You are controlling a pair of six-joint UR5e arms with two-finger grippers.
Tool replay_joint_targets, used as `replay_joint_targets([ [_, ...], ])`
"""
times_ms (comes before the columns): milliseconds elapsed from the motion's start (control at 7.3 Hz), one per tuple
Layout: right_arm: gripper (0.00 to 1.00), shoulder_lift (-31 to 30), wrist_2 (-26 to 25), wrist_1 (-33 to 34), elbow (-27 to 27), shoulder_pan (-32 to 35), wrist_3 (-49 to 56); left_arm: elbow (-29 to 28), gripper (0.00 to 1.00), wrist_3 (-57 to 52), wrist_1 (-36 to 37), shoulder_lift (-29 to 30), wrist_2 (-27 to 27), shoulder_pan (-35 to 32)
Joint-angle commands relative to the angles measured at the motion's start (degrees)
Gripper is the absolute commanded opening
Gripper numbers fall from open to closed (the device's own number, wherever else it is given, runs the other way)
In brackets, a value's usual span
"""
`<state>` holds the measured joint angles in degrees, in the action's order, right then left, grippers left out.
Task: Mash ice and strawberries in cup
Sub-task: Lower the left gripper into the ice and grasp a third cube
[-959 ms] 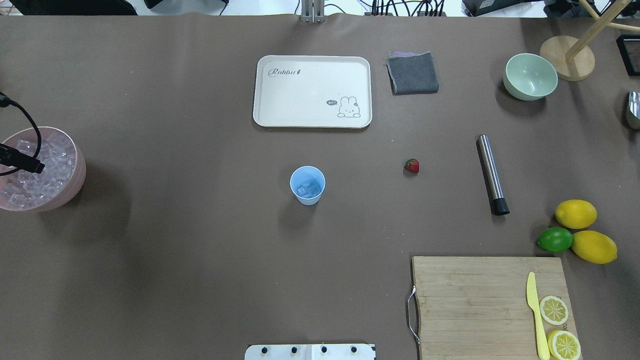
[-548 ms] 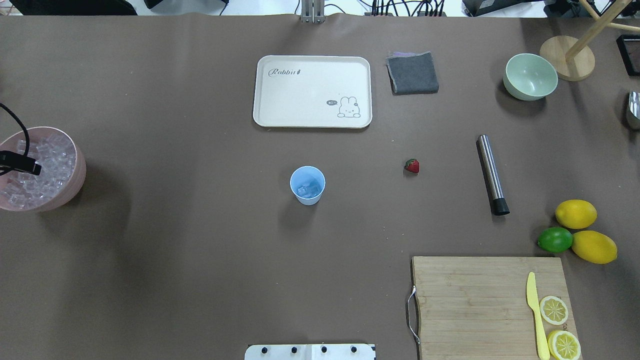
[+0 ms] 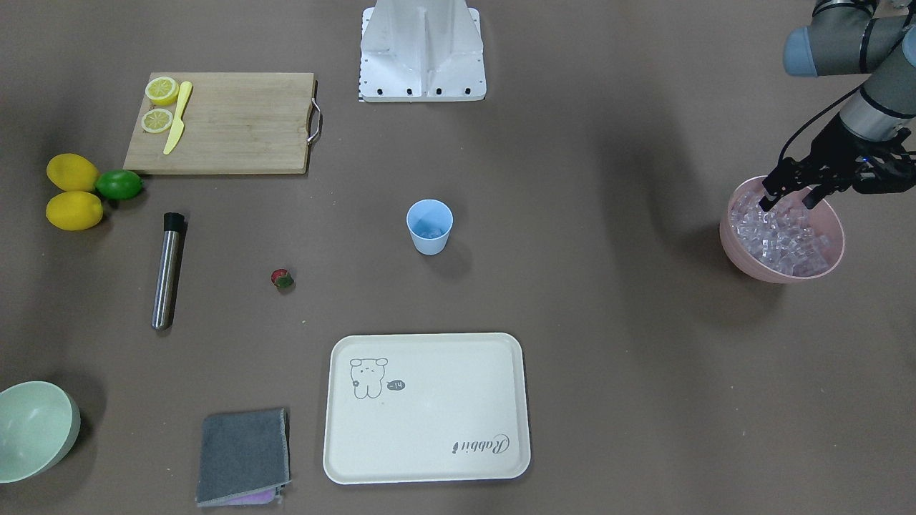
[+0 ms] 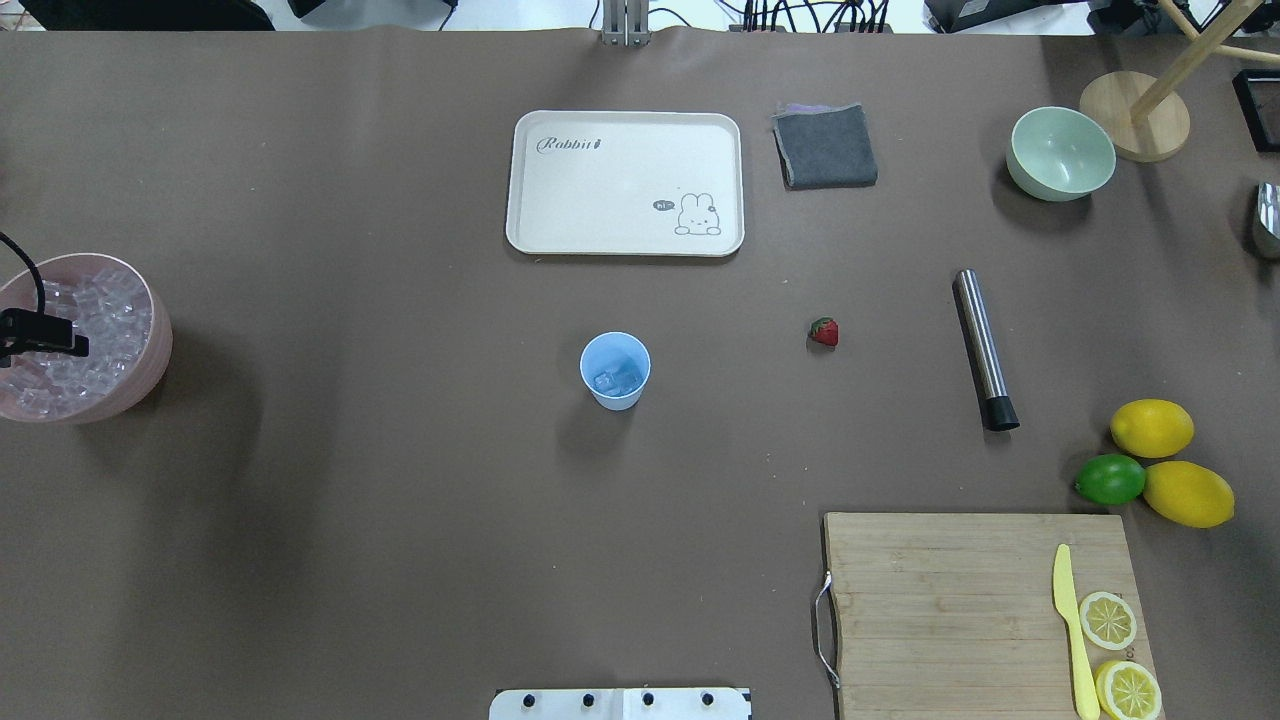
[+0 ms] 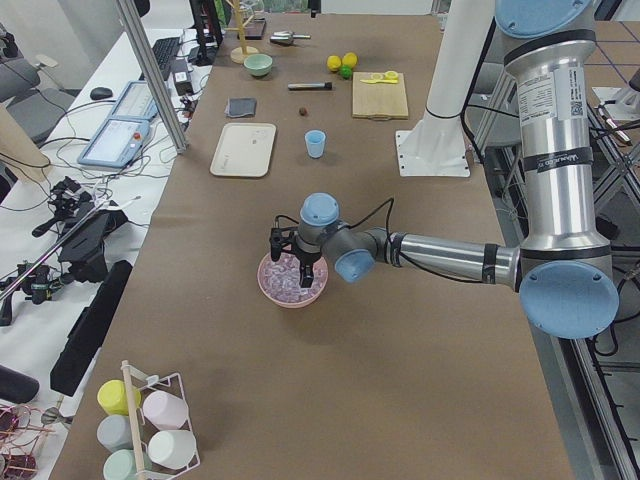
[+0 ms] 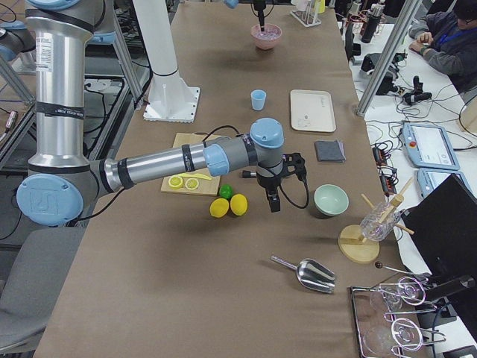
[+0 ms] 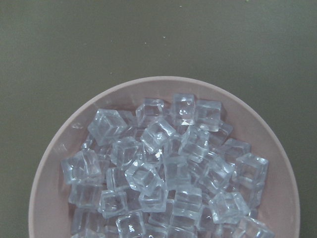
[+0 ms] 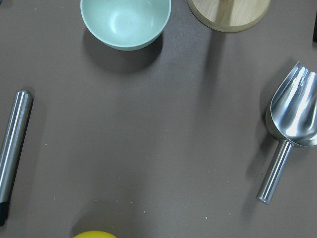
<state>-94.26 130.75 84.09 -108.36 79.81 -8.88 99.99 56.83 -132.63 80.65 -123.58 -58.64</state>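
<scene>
Exterior front-facing, unlike overhead: whole left gripper (image 3: 789, 199), parted and empty, over ice (image 3: 783, 236).

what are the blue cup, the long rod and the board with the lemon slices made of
Cup: looks like plastic, matte light blue, thin even wall.
Rod: seems brushed metal, silvery with a long highlight; black end cap, perhaps rubber.
Board: wood or bamboo, tan with visible grain strips.

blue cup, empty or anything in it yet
Not empty. The light-blue cup stands upright with a few clear ice cubes at its bottom, far from full. The strawberry lies outside it on the table.
</scene>
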Motion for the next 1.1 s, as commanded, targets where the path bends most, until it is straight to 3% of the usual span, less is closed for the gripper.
replay_joint_targets([
  [0, 1.00, 0.30, -0.14, -0.07, -0.01, 0.00, 0.00, -2.43, 0.86, 6.96, -6.31, -0.05, 0.00, 2.99],
  [274, 1.00, 0.39, -0.14, -0.07, -0.10, 0.00, 0.00, -2.26, 0.80, 7.07, -6.24, -0.14, -0.09, 3.00],
  [959, 1.00, 0.39, -0.14, -0.07, -0.10, 0.00, 0.00, -2.08, 0.77, 7.07, -6.50, -0.84, -1.58, 3.53],
])
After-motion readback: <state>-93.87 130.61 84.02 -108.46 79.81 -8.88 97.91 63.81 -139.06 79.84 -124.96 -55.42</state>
